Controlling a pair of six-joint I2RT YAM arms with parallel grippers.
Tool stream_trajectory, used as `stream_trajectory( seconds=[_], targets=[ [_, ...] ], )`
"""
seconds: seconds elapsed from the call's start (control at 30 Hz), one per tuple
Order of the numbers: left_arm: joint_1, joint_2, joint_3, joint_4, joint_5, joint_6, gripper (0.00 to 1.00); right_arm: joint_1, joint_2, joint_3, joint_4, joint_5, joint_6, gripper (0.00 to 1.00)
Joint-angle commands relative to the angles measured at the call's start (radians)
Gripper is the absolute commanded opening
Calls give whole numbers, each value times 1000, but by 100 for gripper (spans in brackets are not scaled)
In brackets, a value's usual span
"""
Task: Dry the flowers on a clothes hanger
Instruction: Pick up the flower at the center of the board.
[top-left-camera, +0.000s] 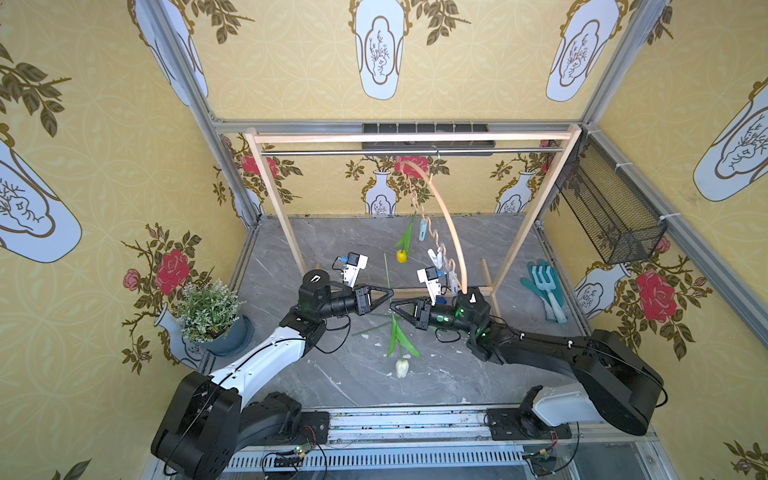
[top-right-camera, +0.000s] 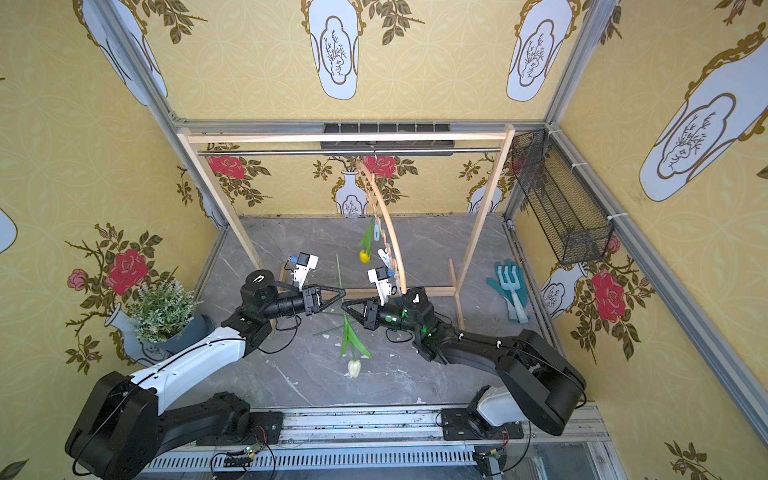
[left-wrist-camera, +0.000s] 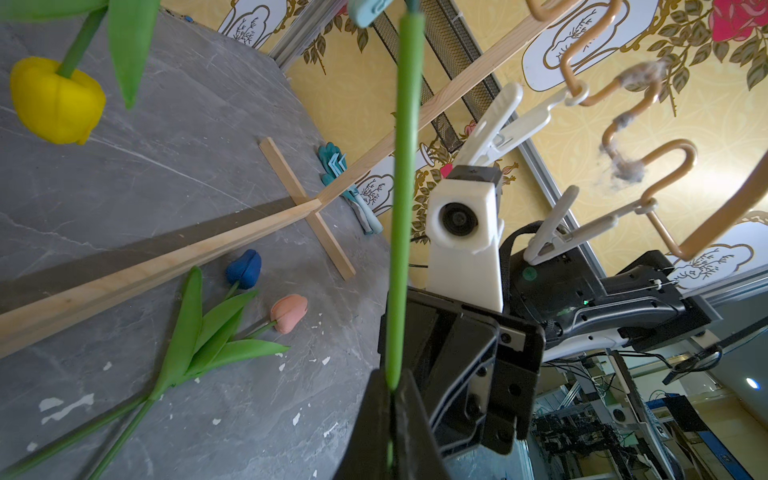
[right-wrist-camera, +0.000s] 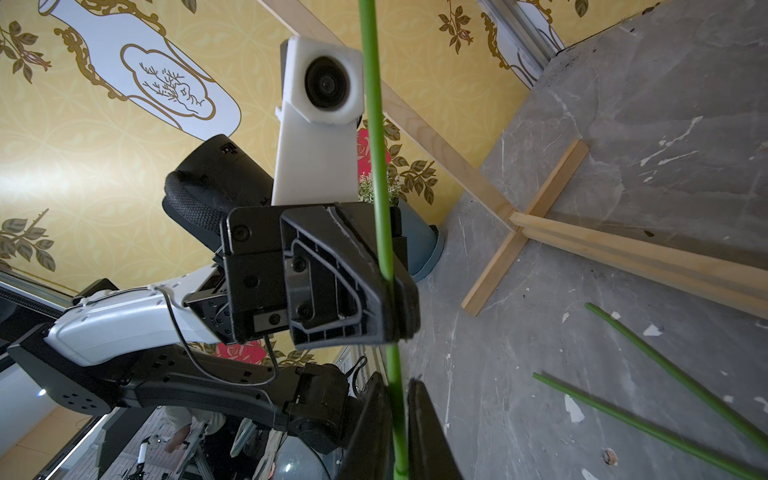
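A white tulip (top-left-camera: 402, 368) hangs head down over the table, its long green stem (right-wrist-camera: 376, 124) running up between both arms. My left gripper (top-left-camera: 391, 292) (left-wrist-camera: 392, 390) is shut on the stem. Just below it, my right gripper (top-left-camera: 391, 306) (right-wrist-camera: 400, 386) has closed round the same stem, with only a sliver of light on one side. The clothes hanger (top-left-camera: 451, 232) hangs from the rail behind, turned nearly edge-on. A yellow tulip (top-left-camera: 401, 256) dangles from its blue clothespin (top-left-camera: 422, 230). A blue tulip (left-wrist-camera: 245, 269) and a pink tulip (left-wrist-camera: 289, 312) lie on the table.
The wooden rack (top-left-camera: 274, 195) spans the back, and its foot bar (top-left-camera: 440, 292) lies right behind the grippers. A potted plant (top-left-camera: 208, 311) stands at the left. Garden gloves with a small rake (top-left-camera: 544, 291) lie at the right, under a black mesh basket (top-left-camera: 606, 208).
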Motion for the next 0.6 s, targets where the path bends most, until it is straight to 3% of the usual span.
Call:
stream_trajectory(
  seconds=[0.0,0.4,0.5,0.57],
  targets=[
    [1,-5,-7,32,3,4,0,5,3,9,-1,7,-12,8],
    [1,-10,-10,32,-6,4,0,16,15,11,1,15,-11,8],
    [1,-6,-11,32,-9,3,0,17,17,12,3,15,-12,0],
    [1,-6,-12,32,-19,1,0,17,18,11,6,18,-10,0]
  ],
)
